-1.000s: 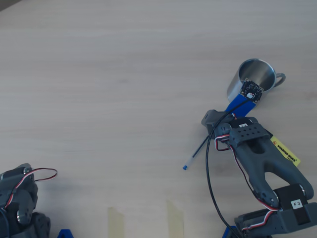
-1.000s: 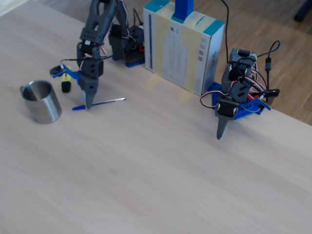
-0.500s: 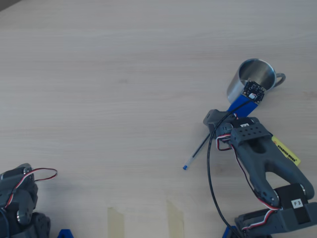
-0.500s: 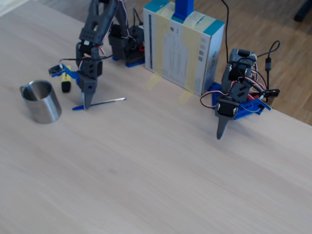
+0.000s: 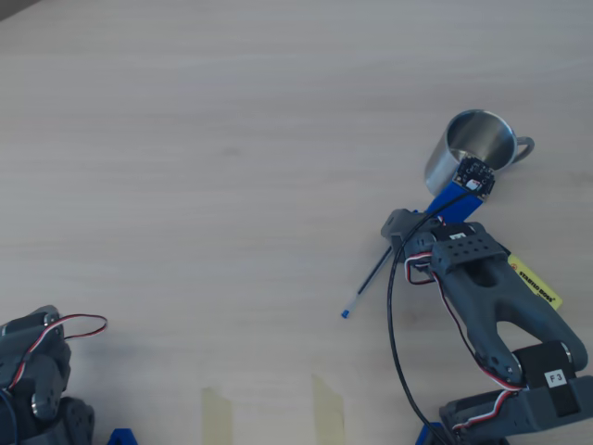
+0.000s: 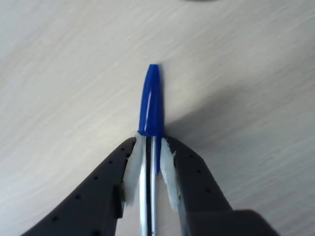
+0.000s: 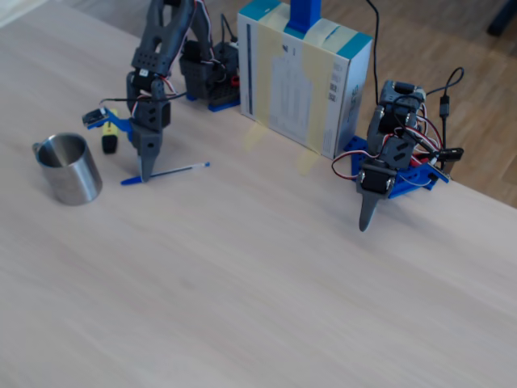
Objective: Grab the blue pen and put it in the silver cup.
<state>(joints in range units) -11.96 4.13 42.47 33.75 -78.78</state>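
A: Starting at the left of the fixed view, what stands there?

B: That is the silver cup [image 7: 68,167], upright on the wooden table [image 7: 242,275], handle pointing left and away. Just right of it the gripper [image 7: 146,173] points straight down at the table.

A: Is it holding anything?

B: Yes. In the wrist view the 2 fingers [image 6: 125,179] are pressed against the barrel of the blue pen [image 6: 150,128] from both sides, just behind the cap. The cap sticks out ahead of the fingertips over the tabletop.

A: And how does the pen lie?

B: In the fixed view it [image 7: 166,172] runs low along the table, cap end at the gripper, small blue end plug off to the right. Whether it rests on the wood or is slightly raised, I cannot tell. It is outside the cup, close beside it.

A: What about the overhead view?

B: Left to right: the pen [image 5: 365,286] slants up from its blue plug toward the arm, whose gripper [image 5: 397,225] is mostly hidden under the wrist. The cup [image 5: 473,153] stands above and right of that. A yellow highlighter [image 5: 536,284] shows at the arm's right side.

A: Anything further right in the fixed view?

B: 1 cardboard box [image 7: 305,73] at the table's far edge, then a second arm [image 7: 388,162], idle, its gripper tip touching the table.
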